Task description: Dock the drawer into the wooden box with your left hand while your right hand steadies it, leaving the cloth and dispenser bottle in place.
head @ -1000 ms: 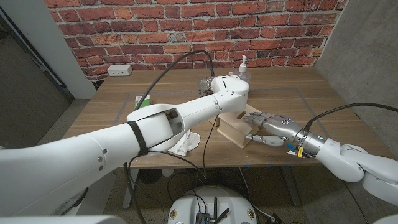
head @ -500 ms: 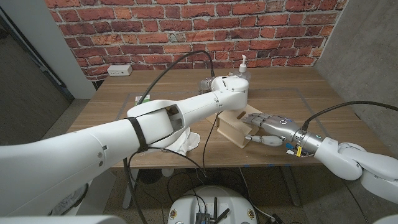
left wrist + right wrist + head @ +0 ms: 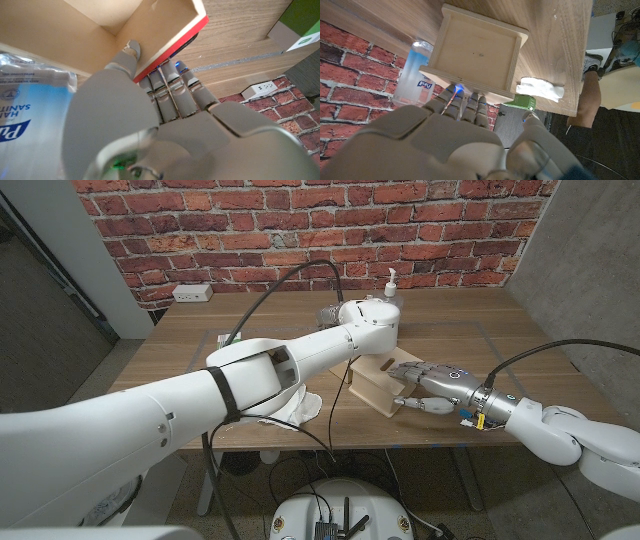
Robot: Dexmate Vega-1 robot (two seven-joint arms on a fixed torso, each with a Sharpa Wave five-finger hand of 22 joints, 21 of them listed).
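At the table's near edge, the right hand (image 3: 432, 383) rests its fingers against the wooden box (image 3: 377, 386), holding nothing; whether they press or merely touch cannot be told. Just to the box's left, the white cloth (image 3: 298, 407) lies partly under the robot's left arm. Seen from the right wrist, the box (image 3: 478, 50) shows a plain recessed panel, with no drawer in view. The left wrist view puts the left hand (image 3: 160, 95) tight against the drawer (image 3: 150, 30), fingertips at its red-edged front; whether it clamps or only pushes is unclear. Farther back stands the dispenser bottle (image 3: 392, 288), close beside the left arm's wrist. The likely risk: a crooked push could jam the drawer or shove the box along the table toward the cloth, and the left arm's sweep could topple the bottle.
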